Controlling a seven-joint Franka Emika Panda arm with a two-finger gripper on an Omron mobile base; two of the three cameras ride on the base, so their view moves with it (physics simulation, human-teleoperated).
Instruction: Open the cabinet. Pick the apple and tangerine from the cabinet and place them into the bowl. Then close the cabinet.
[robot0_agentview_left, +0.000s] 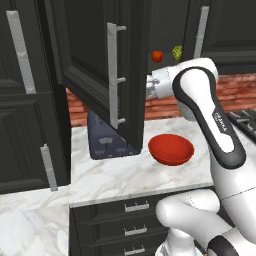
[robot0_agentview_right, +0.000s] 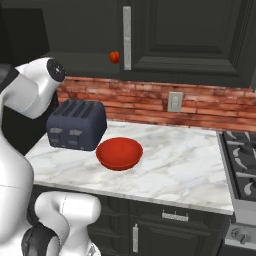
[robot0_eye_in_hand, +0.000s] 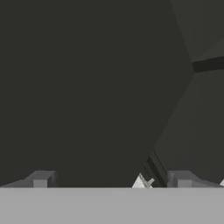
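Both base views look down from behind at the bowl (robot0_agentview_left: 171, 149); hand view faces dark panels closely.

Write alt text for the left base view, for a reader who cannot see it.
A black wall cabinet door stands swung open over a white marble counter, with a red apple and a yellow-green bumpy item inside the cabinet. An empty red bowl sits on the counter beside a dark toaster, and the white robot arm reaches up toward the cabinet.

Marble counter (robot0_agentview_right: 180, 165) w/ bowl (robot0_agentview_right: 119, 153), toaster (robot0_agentview_right: 77, 124)
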